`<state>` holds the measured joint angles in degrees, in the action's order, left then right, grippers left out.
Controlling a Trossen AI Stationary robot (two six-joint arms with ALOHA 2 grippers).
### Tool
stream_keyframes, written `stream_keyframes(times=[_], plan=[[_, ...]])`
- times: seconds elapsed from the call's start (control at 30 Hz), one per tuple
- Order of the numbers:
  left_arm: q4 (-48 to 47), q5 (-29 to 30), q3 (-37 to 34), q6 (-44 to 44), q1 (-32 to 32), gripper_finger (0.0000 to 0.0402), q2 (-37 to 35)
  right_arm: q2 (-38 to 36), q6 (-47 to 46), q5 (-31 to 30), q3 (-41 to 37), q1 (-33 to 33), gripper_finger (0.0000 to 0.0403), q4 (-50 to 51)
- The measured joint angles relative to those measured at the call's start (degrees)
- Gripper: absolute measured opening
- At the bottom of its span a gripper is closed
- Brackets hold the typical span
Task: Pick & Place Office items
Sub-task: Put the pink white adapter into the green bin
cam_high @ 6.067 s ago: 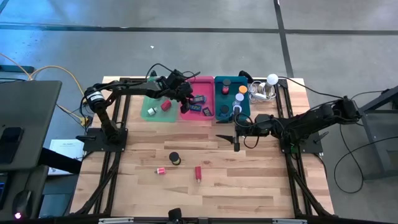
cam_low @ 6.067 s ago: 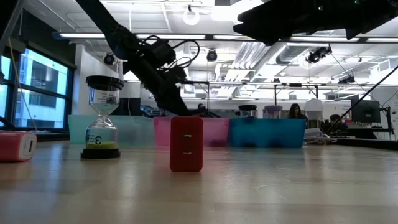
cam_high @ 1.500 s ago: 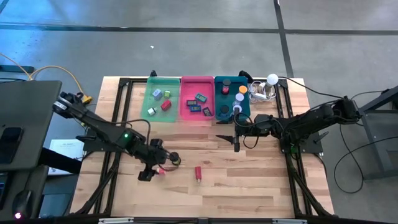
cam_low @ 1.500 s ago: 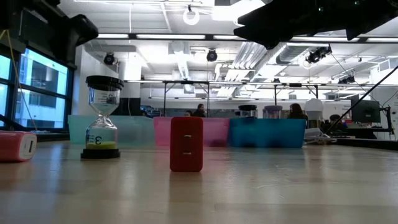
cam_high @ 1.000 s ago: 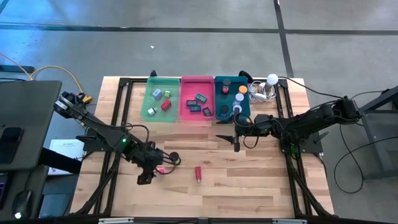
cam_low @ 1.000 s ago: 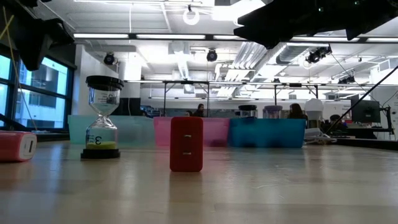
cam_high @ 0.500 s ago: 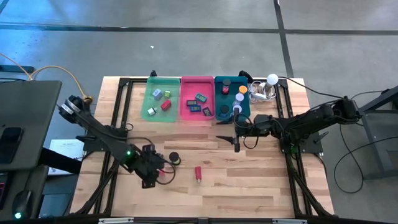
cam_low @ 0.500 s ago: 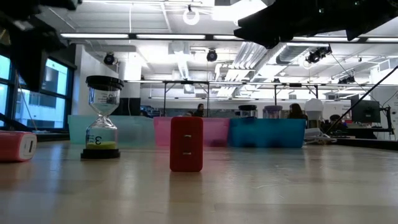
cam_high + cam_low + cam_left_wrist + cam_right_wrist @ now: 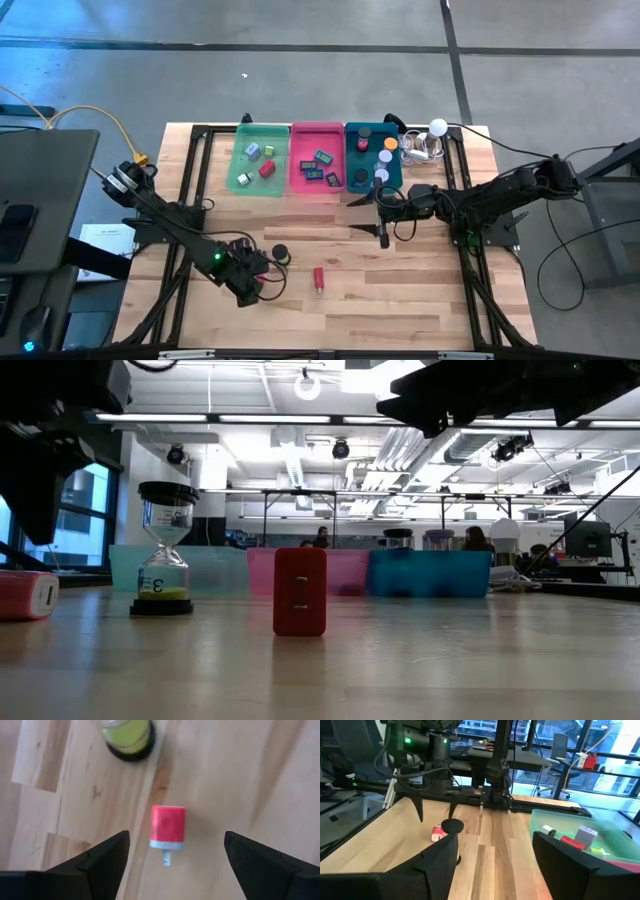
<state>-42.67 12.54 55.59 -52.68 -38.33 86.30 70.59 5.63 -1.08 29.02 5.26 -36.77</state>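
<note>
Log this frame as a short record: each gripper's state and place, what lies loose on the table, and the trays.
left gripper: open, above the small pink plug, not touching
right gripper: open, empty, in front of the teal tray
loose on table: pink plug, sand timer, red block
trays: green tray, pink tray, teal tray, each holding small items

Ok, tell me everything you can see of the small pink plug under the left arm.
The pink plug is a small boxy block, glossy like plastic, with a pale end cap and a short metal prong. It lies flat on the wooden table, touching nothing, a little apart from the sand timer. The left gripper hangs directly above, jaws open to either side.
</note>
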Motion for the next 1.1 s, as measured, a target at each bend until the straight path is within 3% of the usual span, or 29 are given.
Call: stream_keyframes(times=[0.3, 0.63, 1.1], plan=[[-0.05, 0.83, -0.01, 0.3, 0.01, 0.0317, 5.28, 0.0, 0.46, 0.0, 0.0, 0.0, 0.0248, 0.19], [0.07, 3.71, 0.0, 1.61, 0.44, 0.0317, 5.93, 0.0, 0.22, 0.0, 0.0, 0.0, 0.0248, 0.13], [4.33, 3.33, -1.83, -3.77, 0.44, 0.0317, 7.3, 0.0, -1.05, 1.42, 0.0, 0.0, 0.0248, 0.23]])
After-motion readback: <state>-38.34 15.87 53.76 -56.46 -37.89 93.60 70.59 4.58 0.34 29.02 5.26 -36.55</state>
